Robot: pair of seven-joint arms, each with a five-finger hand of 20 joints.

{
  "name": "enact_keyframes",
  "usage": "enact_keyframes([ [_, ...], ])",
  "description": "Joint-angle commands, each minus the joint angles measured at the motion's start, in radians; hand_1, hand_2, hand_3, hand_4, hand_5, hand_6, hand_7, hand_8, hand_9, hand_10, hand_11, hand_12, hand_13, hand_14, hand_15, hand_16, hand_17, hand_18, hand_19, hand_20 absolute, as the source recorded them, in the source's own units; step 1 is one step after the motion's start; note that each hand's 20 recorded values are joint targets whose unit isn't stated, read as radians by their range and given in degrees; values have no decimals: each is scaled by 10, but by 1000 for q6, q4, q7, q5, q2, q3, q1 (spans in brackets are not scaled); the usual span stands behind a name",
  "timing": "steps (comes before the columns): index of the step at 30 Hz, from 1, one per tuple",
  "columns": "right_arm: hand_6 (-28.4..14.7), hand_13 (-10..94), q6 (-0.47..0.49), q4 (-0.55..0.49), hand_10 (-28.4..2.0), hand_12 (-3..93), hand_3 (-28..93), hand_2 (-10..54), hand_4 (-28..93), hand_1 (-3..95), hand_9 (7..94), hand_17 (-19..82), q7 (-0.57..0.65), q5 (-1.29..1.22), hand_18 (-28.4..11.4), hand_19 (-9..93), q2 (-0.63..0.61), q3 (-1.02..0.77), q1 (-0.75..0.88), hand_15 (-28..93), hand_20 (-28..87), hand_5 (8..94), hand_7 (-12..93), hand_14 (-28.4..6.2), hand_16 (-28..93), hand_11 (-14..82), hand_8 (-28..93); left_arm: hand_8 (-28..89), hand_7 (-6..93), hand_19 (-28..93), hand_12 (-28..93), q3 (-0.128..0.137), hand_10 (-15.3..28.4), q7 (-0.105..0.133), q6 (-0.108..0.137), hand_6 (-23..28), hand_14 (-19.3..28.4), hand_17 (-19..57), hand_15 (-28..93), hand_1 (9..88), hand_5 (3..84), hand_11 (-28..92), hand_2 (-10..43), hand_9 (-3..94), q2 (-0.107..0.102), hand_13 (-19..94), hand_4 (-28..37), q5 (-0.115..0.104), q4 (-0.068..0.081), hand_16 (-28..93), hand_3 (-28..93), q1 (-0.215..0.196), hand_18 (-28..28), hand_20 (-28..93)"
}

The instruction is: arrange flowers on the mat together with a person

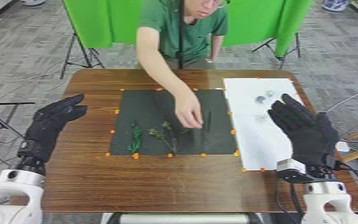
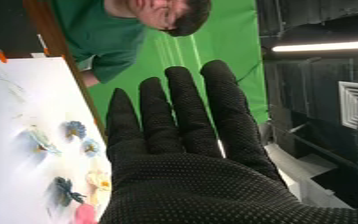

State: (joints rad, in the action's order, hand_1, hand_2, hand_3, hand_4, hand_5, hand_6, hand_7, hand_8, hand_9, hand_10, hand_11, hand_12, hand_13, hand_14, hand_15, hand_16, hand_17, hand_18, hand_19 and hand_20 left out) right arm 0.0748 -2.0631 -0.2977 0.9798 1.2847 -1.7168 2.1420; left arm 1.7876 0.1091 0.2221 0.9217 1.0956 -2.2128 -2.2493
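Note:
On the dark mat [image 1: 140, 107] in the head view lie a green stem [image 1: 135, 139] and, right of it, a leafy sprig [image 1: 164, 135]. A person's hand [image 1: 189, 111] reaches down over the mat's right half, by a thin dark stem. My right hand [image 1: 304, 125] is open above the white sheet's right edge, fingers straight and holding nothing. My left hand [image 1: 53, 122] is open left of the mat, also with nothing in it. In the right wrist view my right hand [image 2: 193, 175] has straight fingers, beside blue flowers [image 2: 75, 130] and a yellow flower [image 2: 98, 181] on the sheet.
The white sheet [image 1: 255, 135] lies right of the mat on the brown table [image 1: 158, 185]. Small orange markers line the edges of mat and sheet. A pink flower [image 2: 86, 214] is on the sheet in the right wrist view. The person leans over the far edge.

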Motion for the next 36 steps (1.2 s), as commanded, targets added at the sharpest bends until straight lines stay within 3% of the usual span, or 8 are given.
enact_keyframes([
  [1,-71,288,0,6,-180,112,691,-13,-160,69,419,157,0,20,-148,21,4,9,3,86,222,451,56,-151,98,43,-71,-65,96,24,117,-4,144,-10,-16,48,168,84,104,248,425,158,-3,449,0,371,-273,3,7,9,687,-5,107,171],
  [25,-63,293,-14,12,-179,127,698,-29,-159,86,404,168,5,63,-150,38,-3,21,-11,85,240,443,63,-155,119,42,-71,-65,96,22,117,3,145,-8,-7,47,169,83,104,249,425,157,-2,449,5,371,-271,-18,7,9,684,-17,106,172],
  [31,-54,295,-27,1,-179,130,707,-46,-154,93,406,174,31,105,-147,44,-9,12,-11,82,243,440,69,-136,114,42,-72,-65,96,22,117,5,144,-5,-3,48,169,83,104,249,425,157,-2,449,7,371,-270,-22,6,9,683,-22,106,172],
  [36,-53,296,-94,-10,-180,131,708,-57,-153,97,407,179,73,166,-145,45,-45,25,-53,85,246,439,69,-134,108,42,-73,-65,95,21,117,13,144,-3,4,48,169,83,104,249,425,157,-2,449,11,371,-271,-27,3,9,682,-33,106,172],
])
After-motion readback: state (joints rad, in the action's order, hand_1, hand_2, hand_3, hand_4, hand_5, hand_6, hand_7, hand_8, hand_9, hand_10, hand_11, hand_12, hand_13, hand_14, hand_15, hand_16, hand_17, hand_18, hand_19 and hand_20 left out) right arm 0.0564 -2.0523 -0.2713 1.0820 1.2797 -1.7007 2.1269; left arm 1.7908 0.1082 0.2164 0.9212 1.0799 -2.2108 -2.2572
